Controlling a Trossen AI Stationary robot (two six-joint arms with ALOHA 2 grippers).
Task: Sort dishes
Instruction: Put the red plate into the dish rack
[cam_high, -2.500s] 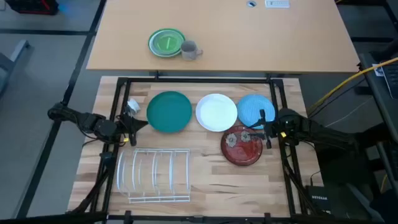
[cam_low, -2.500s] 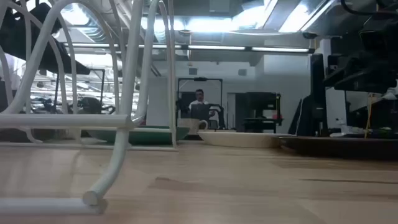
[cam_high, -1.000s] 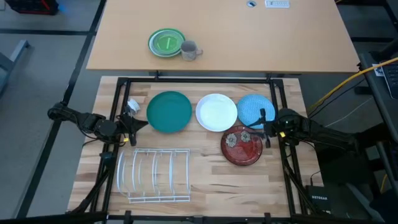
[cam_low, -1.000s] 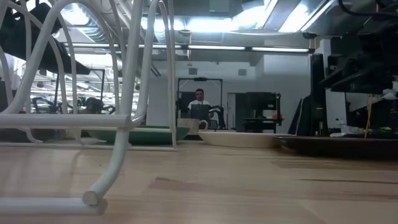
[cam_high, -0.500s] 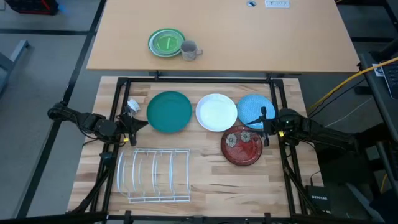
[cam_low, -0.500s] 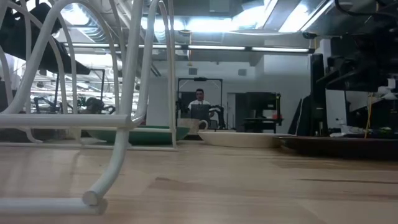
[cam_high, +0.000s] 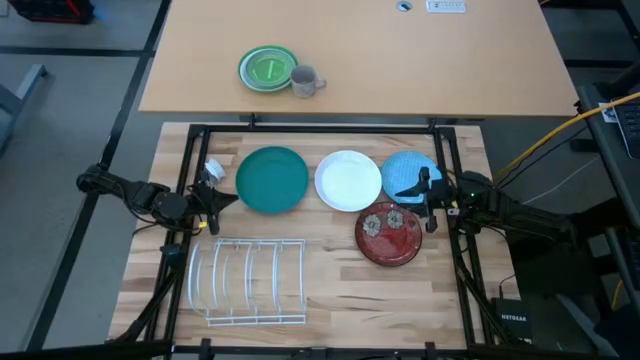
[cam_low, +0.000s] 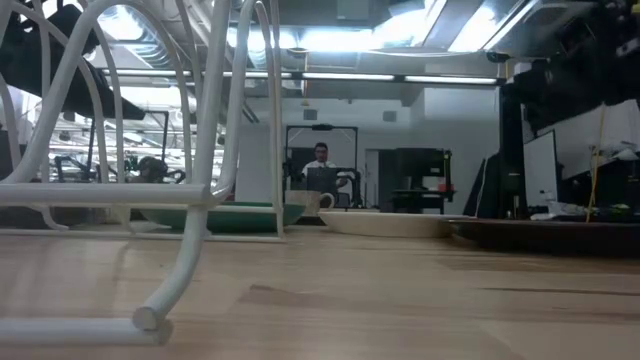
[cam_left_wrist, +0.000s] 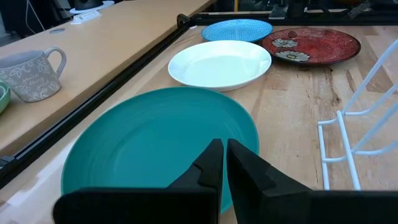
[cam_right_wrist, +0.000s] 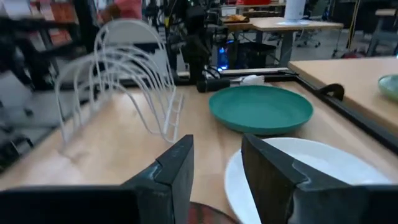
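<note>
Since all four plates lie flat on the wooden tabletop (cam_high: 330, 290) and the white wire rack (cam_high: 248, 280) stands bare in front of them, the sorting is judged not yet begun. The dark teal plate (cam_high: 272, 180), the white plate (cam_high: 347, 180) and the light blue speckled plate (cam_high: 404, 170) are set in a row along the far side; the dark red flowered plate (cam_high: 388, 238) lies nearer, just in front of the gap between white and blue.

The right end effector (cam_high: 423, 200) is held above the near edge of the blue plate and the far rim of the red one, fingers partly open and nothing between them. The placing suggests an approach to one of these two plates; which one cannot be told. The left end effector (cam_high: 215, 197) is parked beside the teal plate's left rim, fingers clenched together on nothing, apparently waiting.

A small green plate (cam_high: 267, 69) and a grey mug (cam_high: 305, 81) are kept apart on the far table, outside the work area.

Hard to make out:
- In the low view, plates are seen only as thin edge-on slivers, the teal one behind the rack wires.
- Contact between the right fingers and either plate cannot be judged.
- In the right wrist view, the red plate is cut off beneath the fingers.
- A person is seen small and far off in the room behind.
</note>
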